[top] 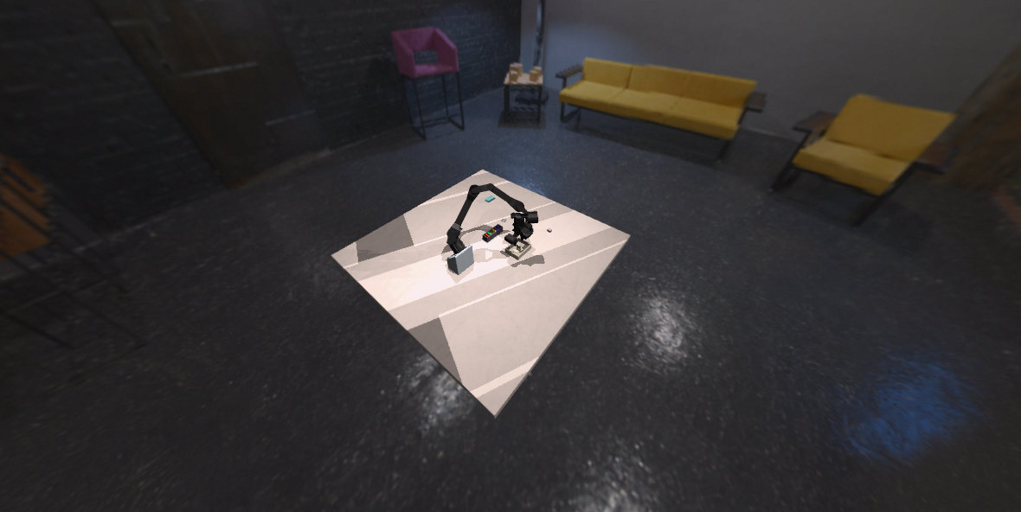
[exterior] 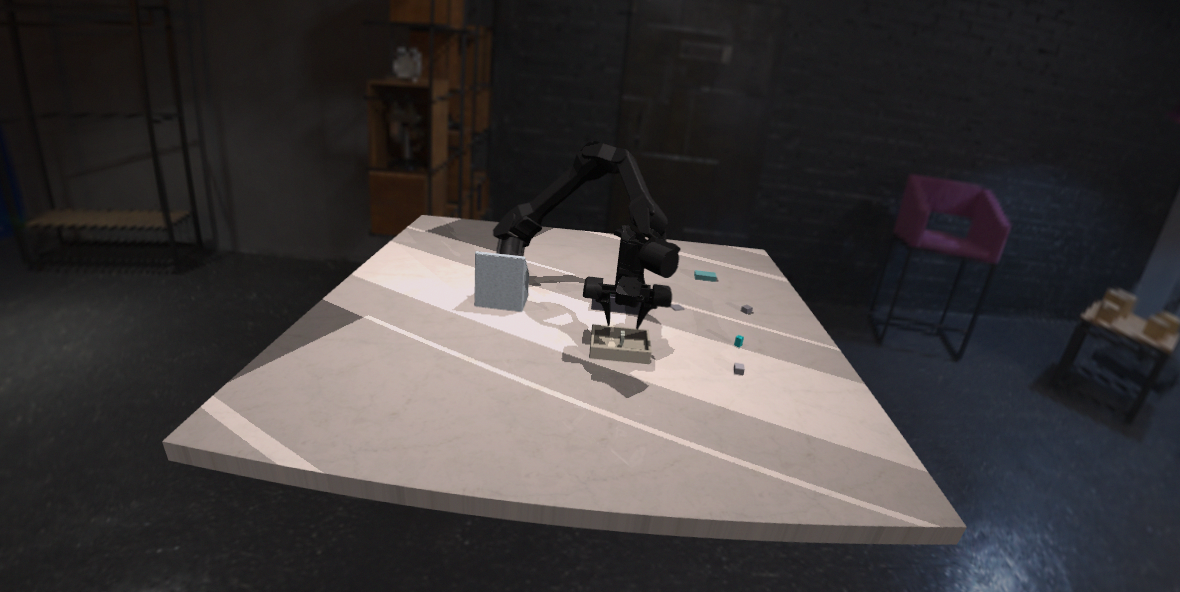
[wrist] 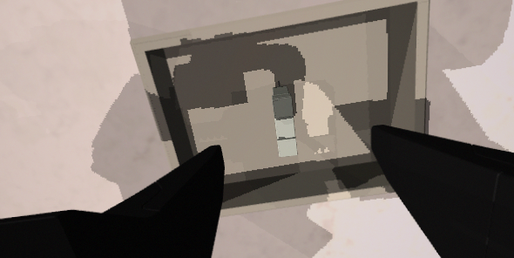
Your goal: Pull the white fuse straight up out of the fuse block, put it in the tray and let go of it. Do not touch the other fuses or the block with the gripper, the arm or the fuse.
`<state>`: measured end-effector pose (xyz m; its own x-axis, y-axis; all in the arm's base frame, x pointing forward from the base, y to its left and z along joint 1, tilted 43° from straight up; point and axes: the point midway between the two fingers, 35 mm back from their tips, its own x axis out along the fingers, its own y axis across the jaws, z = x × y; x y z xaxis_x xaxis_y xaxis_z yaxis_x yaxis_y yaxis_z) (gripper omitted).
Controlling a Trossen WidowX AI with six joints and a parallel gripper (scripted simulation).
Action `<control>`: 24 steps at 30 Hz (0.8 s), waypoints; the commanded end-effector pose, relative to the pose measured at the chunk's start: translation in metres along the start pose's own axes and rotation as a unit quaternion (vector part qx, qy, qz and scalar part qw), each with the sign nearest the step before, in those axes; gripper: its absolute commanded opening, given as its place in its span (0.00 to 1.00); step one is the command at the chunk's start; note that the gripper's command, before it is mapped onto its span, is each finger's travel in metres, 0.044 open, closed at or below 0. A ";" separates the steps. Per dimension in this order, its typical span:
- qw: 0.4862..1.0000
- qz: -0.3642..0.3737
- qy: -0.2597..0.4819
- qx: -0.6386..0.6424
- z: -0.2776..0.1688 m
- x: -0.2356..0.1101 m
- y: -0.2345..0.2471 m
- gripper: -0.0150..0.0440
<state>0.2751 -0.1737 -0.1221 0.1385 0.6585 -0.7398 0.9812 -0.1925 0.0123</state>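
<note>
Hung open and empty over the tray (wrist: 279,16): end effector (wrist: 296,152), fingers spread wide. Straight beneath, between them, lay the white fuse (wrist: 285,130) on the tray floor, long axis running away from the camera. Farther along the worktop (exterior: 462,423), apart, sat the fuse block (top: 491,233).

Pale marble-veined table top (exterior: 462,423), cream and grey, crossed by slanting light and dark bands. Beige shallow rectangular tray (wrist: 279,16); inside it a whitish-grey block fuse (wrist: 285,132), darker grey at its 12 o'clock end. Matte black parallel-jaw gripper (wrist: 296,178) and black jointed arm (exterior: 610,167). Speckled light grey cube base (exterior: 500,280). At 3 o'clock of the tray: two small teal blocks (exterior: 705,276), two small grey cubes (exterior: 739,369). Black fuse block (top: 490,233) shows red, green and blue spots.
</note>
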 end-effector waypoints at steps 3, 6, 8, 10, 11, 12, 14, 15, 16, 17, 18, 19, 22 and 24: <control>1.000 0.000 0.001 0.003 0.000 -0.037 -0.001 0.81; 1.000 0.000 0.001 0.003 0.000 -0.037 -0.001 0.81; 1.000 0.000 0.001 0.003 0.000 -0.037 -0.001 0.81; 1.000 0.000 0.001 0.003 0.000 -0.037 -0.001 0.81; 1.000 0.000 0.001 0.003 0.000 -0.037 -0.001 0.81; 1.000 0.000 0.001 0.003 0.000 -0.037 -0.001 0.81; 1.000 0.000 0.003 0.006 0.000 -0.035 -0.002 0.81; 1.000 0.000 0.003 0.006 0.000 -0.035 -0.002 0.81; 1.000 0.000 0.003 0.006 0.000 -0.035 -0.002 0.81; 1.000 0.000 0.003 0.006 0.000 -0.035 -0.002 0.81; 1.000 0.000 0.003 0.006 0.000 -0.035 -0.002 0.81; 1.000 0.000 0.003 0.006 0.000 -0.035 -0.002 0.81; 1.000 0.000 0.003 0.006 0.000 -0.035 -0.002 0.81; 1.000 0.000 0.003 0.006 0.000 -0.035 -0.002 0.81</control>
<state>0.2682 -0.1964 -0.0959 0.1398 0.6624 -0.7360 0.9794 -0.2021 0.0042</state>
